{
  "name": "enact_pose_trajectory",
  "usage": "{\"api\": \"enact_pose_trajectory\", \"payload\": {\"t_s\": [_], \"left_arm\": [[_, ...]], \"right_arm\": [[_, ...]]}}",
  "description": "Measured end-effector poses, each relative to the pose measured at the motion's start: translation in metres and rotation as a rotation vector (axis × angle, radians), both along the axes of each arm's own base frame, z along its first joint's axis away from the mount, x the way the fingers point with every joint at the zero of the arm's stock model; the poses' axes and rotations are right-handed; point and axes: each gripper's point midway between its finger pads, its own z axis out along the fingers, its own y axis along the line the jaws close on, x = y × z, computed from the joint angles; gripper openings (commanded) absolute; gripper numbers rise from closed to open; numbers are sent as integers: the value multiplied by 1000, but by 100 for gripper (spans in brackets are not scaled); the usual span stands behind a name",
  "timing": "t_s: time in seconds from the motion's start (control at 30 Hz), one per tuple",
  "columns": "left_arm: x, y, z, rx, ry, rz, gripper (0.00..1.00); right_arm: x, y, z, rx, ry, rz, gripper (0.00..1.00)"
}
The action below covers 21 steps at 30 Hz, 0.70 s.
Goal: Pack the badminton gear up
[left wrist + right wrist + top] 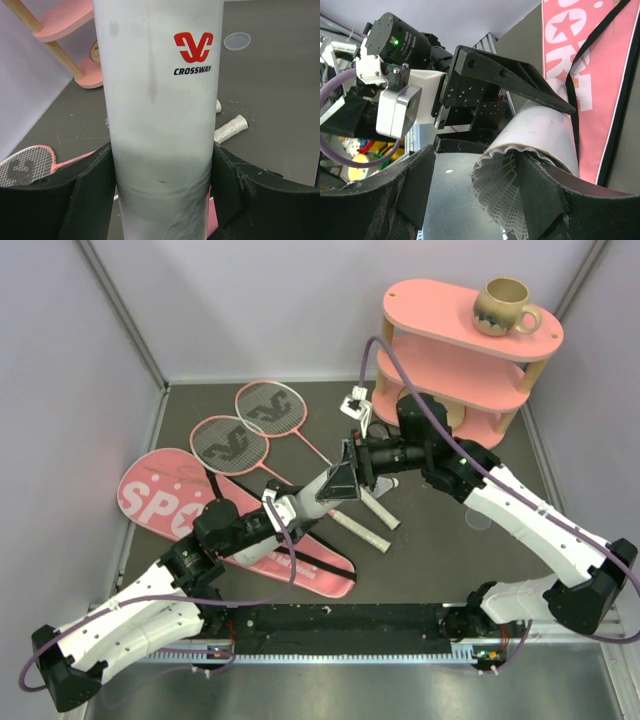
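Observation:
My left gripper (160, 190) is shut on the long white tube (160, 100), which carries a red CROSSWAY logo and is held off the table. At the tube's open end (545, 130) a white shuttlecock (497, 190) sits partly inside, skirt outward. My right gripper (475, 165) stands open around that end, with one finger against the skirt. In the top view the two grippers (345, 475) (368, 455) meet mid-table. Two pink rackets (228, 443) (270, 406) lie at the back left, their white handles (362, 530) under the arms. The pink bag (160, 495) lies at the left.
The pink three-tier shelf (450, 365) stands at the back right with a beige mug (503, 308) on its top tier. A clear round lid (237, 41) lies on the dark mat to the right. Grey walls close in the back and left sides.

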Motion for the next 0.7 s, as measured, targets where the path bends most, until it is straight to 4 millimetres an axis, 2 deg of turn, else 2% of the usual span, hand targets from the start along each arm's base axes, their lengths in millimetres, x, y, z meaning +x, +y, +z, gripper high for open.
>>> {"api": "enact_pose_trajectory", "payload": {"t_s": [0.13,0.3,0.33,0.47,0.6,0.7], "left_arm": [[0,1,-6,17,15,5,9],[1,2,-6,19,17,11,9],[1,2,-6,18,16,11,9],[0,2,-6,17,16,9,9],[0,2,-6,17,15,8,9],[0,2,-6,17,15,8,9]], "right_arm": [[0,9,-8,3,18,12,66],[2,8,-7,7,6,-11,73],[2,5,-6,9,-4,-22,76],[9,-15,2,32,-48,-99,78],[18,-44,20,77,-95,-192,72],[14,-44,29,107,-113,-175,71]]}}
